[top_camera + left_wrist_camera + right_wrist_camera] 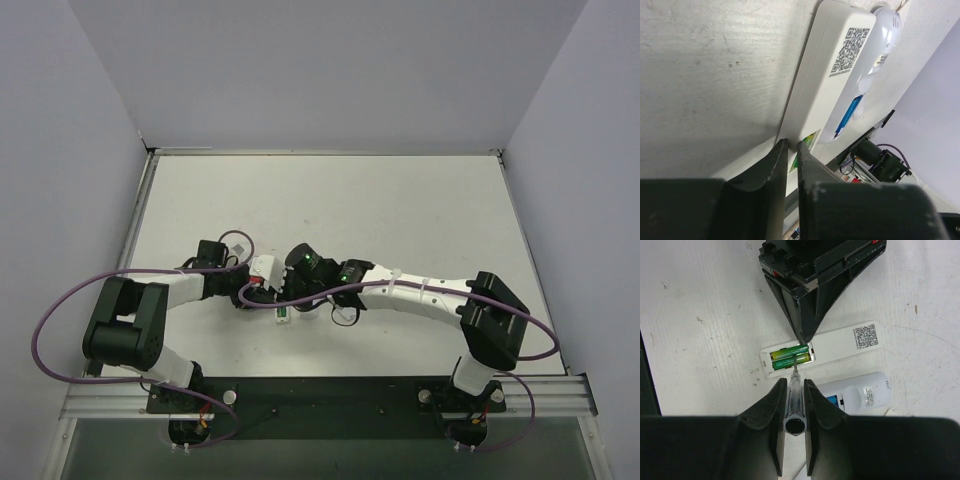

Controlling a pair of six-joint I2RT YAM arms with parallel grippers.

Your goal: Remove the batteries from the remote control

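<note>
A flat white remote lies back up with its compartment open, and two green batteries lie side by side in it. My right gripper is shut on a clear-handled screwdriver whose tip touches the nearer green battery. My left gripper comes in from the far side, its jaws closed on the remote's edge at the compartment. It also shows in its own wrist view. A rounded white remote lies beside the flat one and shows a blue battery.
In the top view both arms meet at the table's middle front over the remotes. White table surface lies beyond, with grey walls around. The black base rail runs along the near edge.
</note>
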